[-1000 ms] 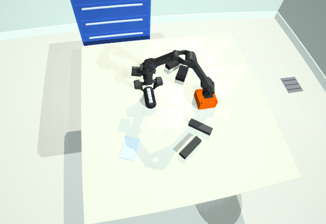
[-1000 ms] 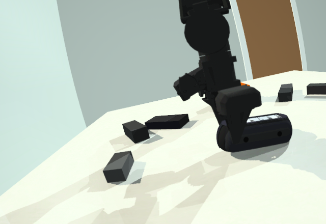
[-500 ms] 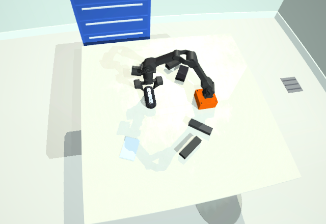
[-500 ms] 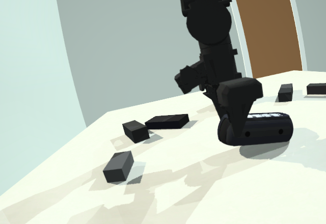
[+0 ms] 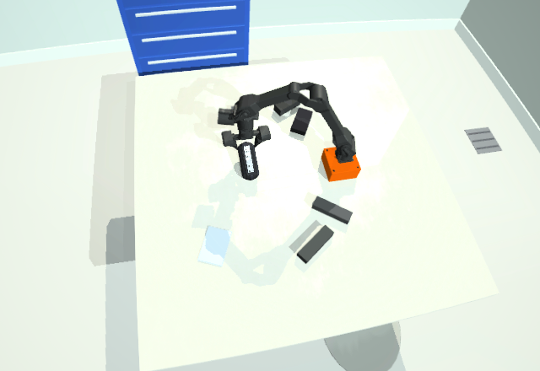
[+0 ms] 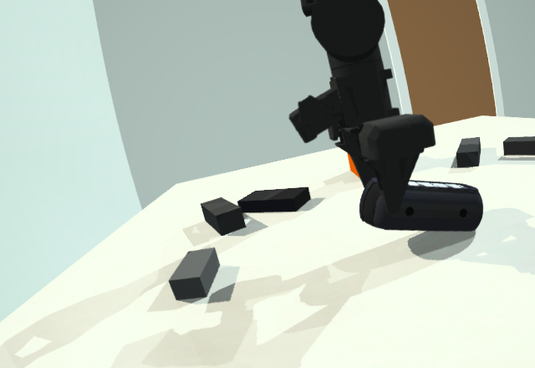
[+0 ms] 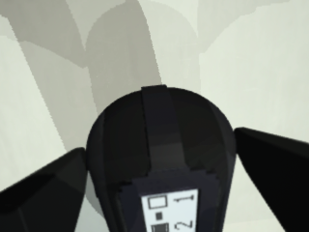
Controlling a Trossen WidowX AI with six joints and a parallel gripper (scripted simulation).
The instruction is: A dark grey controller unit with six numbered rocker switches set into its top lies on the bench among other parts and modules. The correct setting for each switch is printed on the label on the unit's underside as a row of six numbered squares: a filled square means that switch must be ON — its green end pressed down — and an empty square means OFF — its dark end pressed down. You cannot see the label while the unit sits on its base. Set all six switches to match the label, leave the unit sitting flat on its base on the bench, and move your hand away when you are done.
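The dark grey controller unit [image 5: 249,163] [image 6: 436,208] [image 7: 159,135] is upside down, with its white label [image 5: 248,158] [image 7: 169,210] facing up. In the wrist view the label's square 1 is empty and square 2 is filled; the other squares are out of frame. The switches are hidden underneath. My gripper [image 5: 246,139] [image 6: 389,201] [image 7: 160,146] is shut on the unit's end, one finger on each long side. In the exterior view the unit hangs slightly above the bench, with its shadow below it.
The arm's orange base [image 5: 342,166] stands right of the unit. Dark blocks lie under the arm [image 5: 301,120] and at the front right [image 5: 332,209] [image 5: 315,243]. A pale blue sheet [image 5: 214,245] lies at the front left. A blue drawer cabinet [image 5: 187,18] stands behind the bench.
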